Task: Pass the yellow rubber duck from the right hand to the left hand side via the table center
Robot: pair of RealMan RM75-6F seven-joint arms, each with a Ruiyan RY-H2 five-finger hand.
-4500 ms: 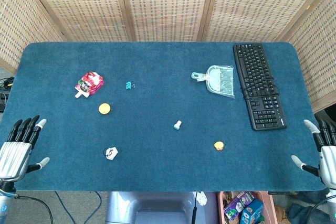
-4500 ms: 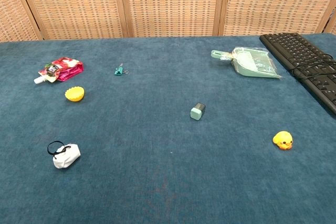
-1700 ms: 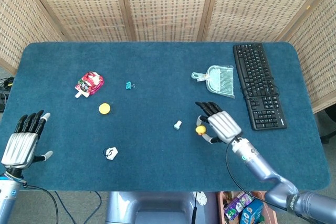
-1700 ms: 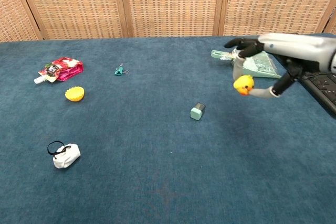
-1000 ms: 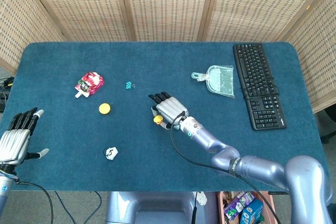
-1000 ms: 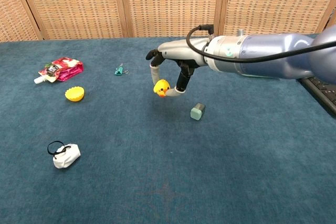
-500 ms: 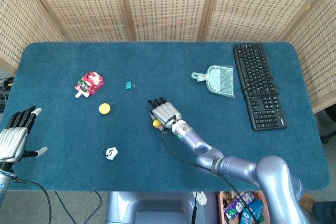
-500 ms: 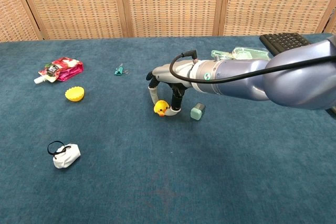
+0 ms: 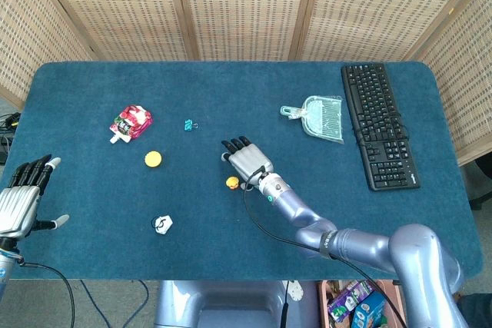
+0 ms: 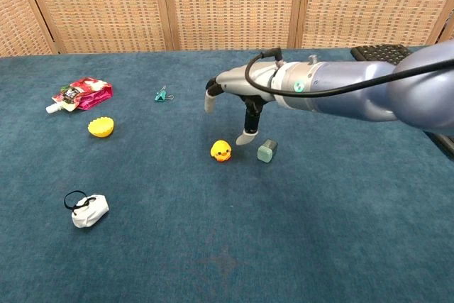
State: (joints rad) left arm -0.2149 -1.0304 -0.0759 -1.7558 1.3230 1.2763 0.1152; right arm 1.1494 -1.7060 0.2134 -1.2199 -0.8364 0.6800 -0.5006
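duck: yellow rubber duck (image 10: 221, 151) sits on the blue table (image 9: 231, 251) near its center, free of any grip; I see it upright in the chest view.
right hand: my right hand (image 10: 234, 96) hangs above and just right of the duck, fingers spread, holding nothing; one fingertip (image 10: 243, 137) points down near the duck, apart from it.
left hand: left hand (image 9: 21, 197) is at the table's left edge, head view only, fingers apart, empty.
near duck: small grey-green block (image 10: 267, 150) just right of the duck, under my right hand.
left side: yellow half-round piece (image 10: 101, 127), red snack pouch (image 10: 79, 94), teal binder clip (image 10: 162, 94), white bundle with black loop (image 10: 86, 208).
right side: green dustpan (image 9: 321, 117), black keyboard (image 9: 379, 124) just beside it.
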